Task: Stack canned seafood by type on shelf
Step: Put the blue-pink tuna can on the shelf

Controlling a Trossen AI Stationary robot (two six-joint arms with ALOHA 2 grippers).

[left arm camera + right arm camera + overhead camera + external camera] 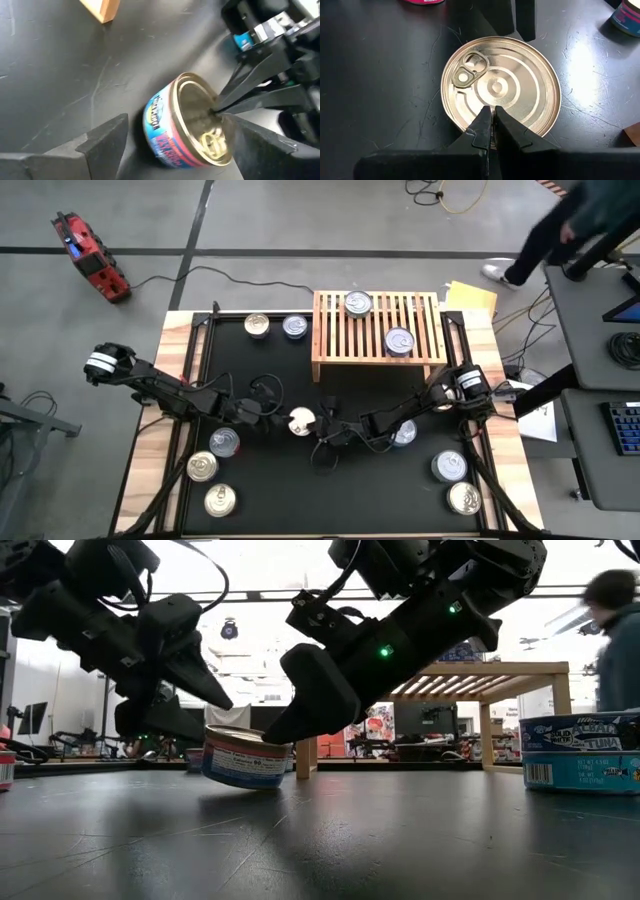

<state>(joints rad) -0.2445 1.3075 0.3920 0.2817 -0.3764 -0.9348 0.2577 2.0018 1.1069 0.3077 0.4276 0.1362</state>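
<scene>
My left claw (283, 416) stood with its fingers apart on either side of a tilted tin (246, 756) near the middle of the black mat (380, 490), not gripping it. From the right, my right claw (492, 131), fingers pressed together, rested its tips on the tin's gold-coloured lid (501, 91) just below the pull ring. The tin leaned on one edge, so I judged it could tip or roll away if my right claw pushed harder, or slide out sideways before my left claw closed. Three more tins (212, 468) lay near the worktop's front left corner, two near its back edge left of the wooden shelf (379, 328), which carried two, and others sat toward the front right. The mat was scuffed and scratched. A person (570, 230) stood on the grey floor beyond the worktop's back right corner, near a desk.
</scene>
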